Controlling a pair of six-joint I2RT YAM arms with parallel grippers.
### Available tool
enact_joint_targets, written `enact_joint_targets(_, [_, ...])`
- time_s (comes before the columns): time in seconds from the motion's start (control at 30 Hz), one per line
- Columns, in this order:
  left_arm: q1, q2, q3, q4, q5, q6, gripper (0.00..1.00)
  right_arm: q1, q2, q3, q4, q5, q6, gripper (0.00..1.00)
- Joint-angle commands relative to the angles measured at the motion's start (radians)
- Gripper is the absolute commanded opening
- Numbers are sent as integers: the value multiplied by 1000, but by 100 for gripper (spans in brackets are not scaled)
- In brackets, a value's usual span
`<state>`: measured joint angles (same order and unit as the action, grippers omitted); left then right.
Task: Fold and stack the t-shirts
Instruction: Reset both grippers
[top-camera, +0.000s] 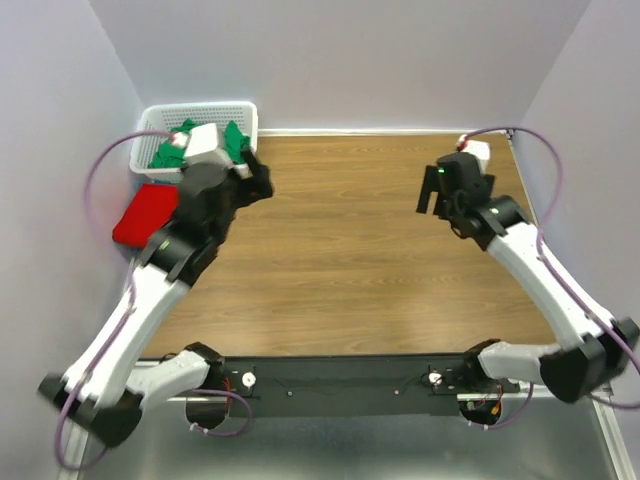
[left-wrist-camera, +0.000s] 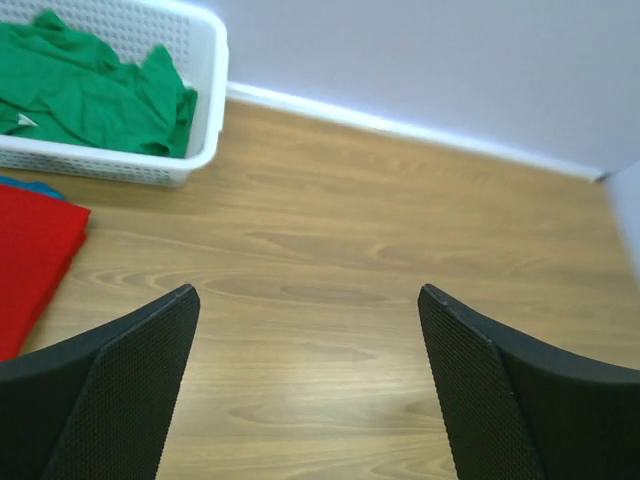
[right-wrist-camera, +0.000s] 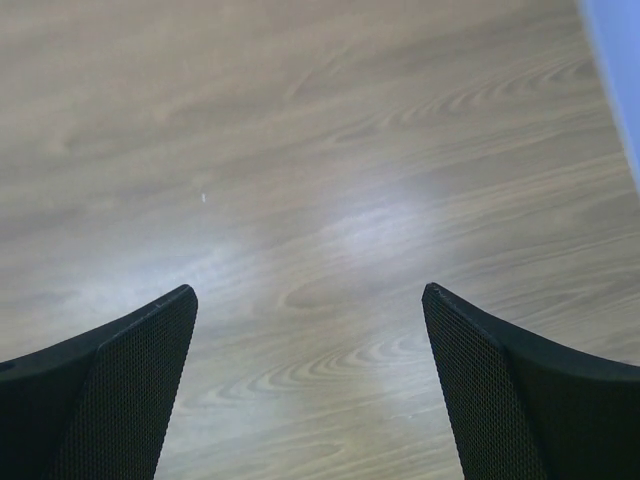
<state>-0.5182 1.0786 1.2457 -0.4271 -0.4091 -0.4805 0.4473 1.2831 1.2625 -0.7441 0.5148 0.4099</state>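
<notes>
A red t-shirt (top-camera: 145, 213) (left-wrist-camera: 30, 260) lies folded at the table's left edge. A thin teal edge (left-wrist-camera: 42, 188) shows from under its far side. A green t-shirt (top-camera: 236, 142) (left-wrist-camera: 90, 85) lies crumpled in the white basket (top-camera: 205, 107) (left-wrist-camera: 208, 70). My left gripper (top-camera: 256, 184) (left-wrist-camera: 308, 292) hovers open over bare wood, to the right of the red t-shirt and in front of the basket. It holds nothing. Far over on the right, my right gripper (top-camera: 432, 196) (right-wrist-camera: 308, 290) hangs open above the table, empty.
The basket stands in the back left corner against the wall. Walls (top-camera: 350, 60) close in the table at the back and on both sides. The wooden table (top-camera: 350, 260) stretches between the two arms.
</notes>
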Motion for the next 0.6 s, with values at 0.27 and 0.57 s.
enact_joint_targets(0.27, [6,-656,-201,-101,-137,28,98,-15,-533,-127,38,297,-3,100])
enact_joint_targets(0.57, [6,-888,-414,25,-204,-39,99,-15,-814,-313,112,291,-17,100])
